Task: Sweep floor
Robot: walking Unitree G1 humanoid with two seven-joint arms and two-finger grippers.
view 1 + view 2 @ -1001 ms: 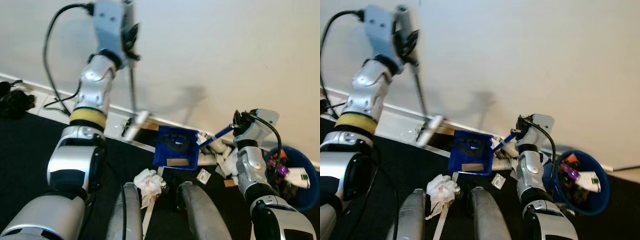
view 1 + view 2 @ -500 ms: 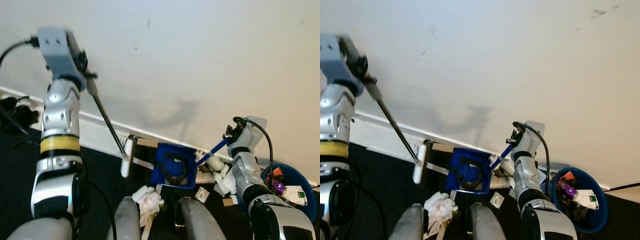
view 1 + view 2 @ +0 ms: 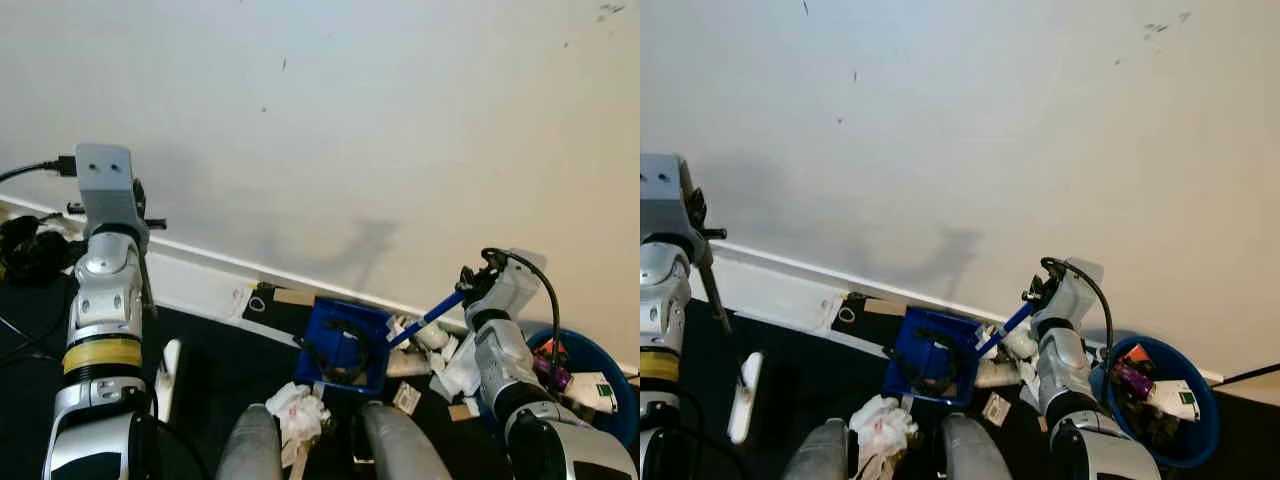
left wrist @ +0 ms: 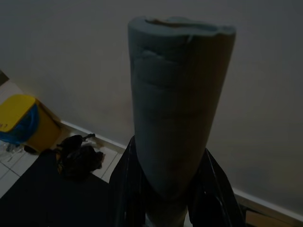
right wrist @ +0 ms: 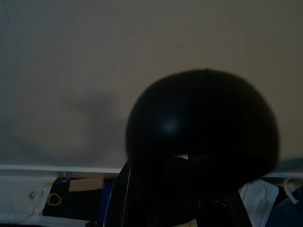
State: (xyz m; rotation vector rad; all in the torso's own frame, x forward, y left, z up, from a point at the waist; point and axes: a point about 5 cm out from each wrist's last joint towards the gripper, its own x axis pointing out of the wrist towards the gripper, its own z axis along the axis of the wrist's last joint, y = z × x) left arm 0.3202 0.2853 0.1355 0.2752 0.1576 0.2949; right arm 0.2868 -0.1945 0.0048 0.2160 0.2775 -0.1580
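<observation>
Left eye view: left gripper point(image 3: 140, 215) raised near the wall, jaws clenched on the broom point(image 3: 150, 300), thin dark shaft running down past the forearm to the pale broom head point(image 3: 167, 366) resting on the dark floor point(image 3: 215, 350), well apart from the litter. Left wrist view confirms it: grey foam broom handle point(image 4: 177, 113) clamped between the two black fingers point(image 4: 125, 189). Right gripper point(image 3: 478, 285) clenched on the blue handle point(image 3: 425, 318) of the blue dustpan point(image 3: 343, 345), pan lying flat on the floor near the white baseboard point(image 3: 200, 275), a dark scrap sitting inside it. Crumpled white paper point(image 3: 297, 408) just in front of the pan's near edge, more white scraps point(image 3: 440, 360) heaped between pan and blue bin point(image 3: 590, 385), already holding trash.

Step in hand, judged: drawing the broom away from the pile for another stroke. Best done by keeping the pan's lip flat to the floor and drawing the broom head in from the left, low and short, pushing the crumpled paper straight into the mouth. Worth watching: robot's own legs close to the paper, and the pan tilting and letting scraps slip under.
</observation>
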